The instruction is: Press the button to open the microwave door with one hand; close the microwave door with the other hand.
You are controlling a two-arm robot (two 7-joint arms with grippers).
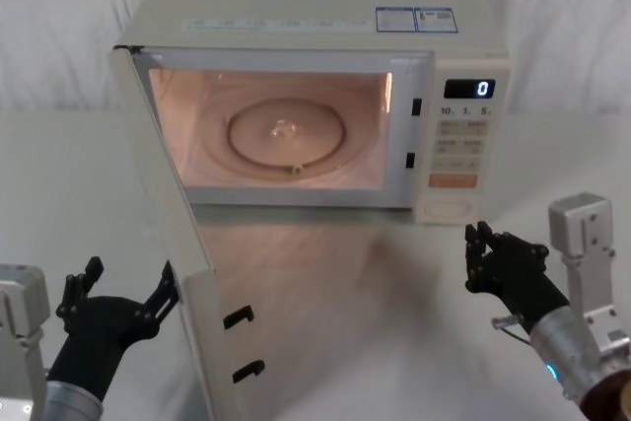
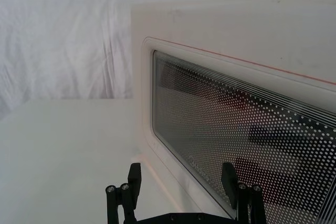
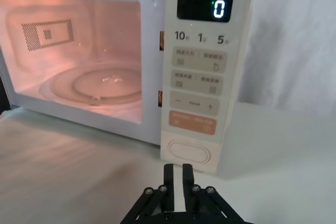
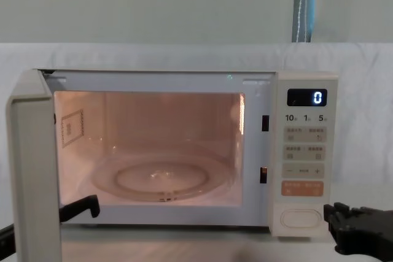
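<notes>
A cream microwave (image 1: 296, 7) is standing on a white tabletop (image 1: 394, 283) with its cavity lit in warm light and the glass turntable (image 1: 288, 133) lying inside. The microwave door (image 1: 173, 244) is standing wide open, swung out on its left-hand hinge toward the robot, its inner edge showing two dark latch hooks (image 1: 242, 342); in the left wrist view its dotted dark window (image 2: 241, 135) is facing the camera at close range. The control panel (image 3: 202, 72) is sitting to the right of the cavity: the display is showing a white "0" (image 3: 219, 9), the digits "10", "1" and "5" are printed beneath it, and small cream keys with grey print too small to read are ranged above an orange key (image 3: 192, 122). The button (image 3: 186, 153), a large plain cream oblong, is sitting at the bottom of the panel, below the orange key. The right claw (image 1: 480, 253) is hovering just in front of the button without touching it, its black fingers clenched together. The left claw (image 1: 123, 288) is hovering on the outer side of the open door, released, with its fingers (image 2: 134, 179) spread and one fingertip close against the door's face. Two blue-and-white labels (image 1: 416, 20) on the microwave's top are too small to read.
</notes>
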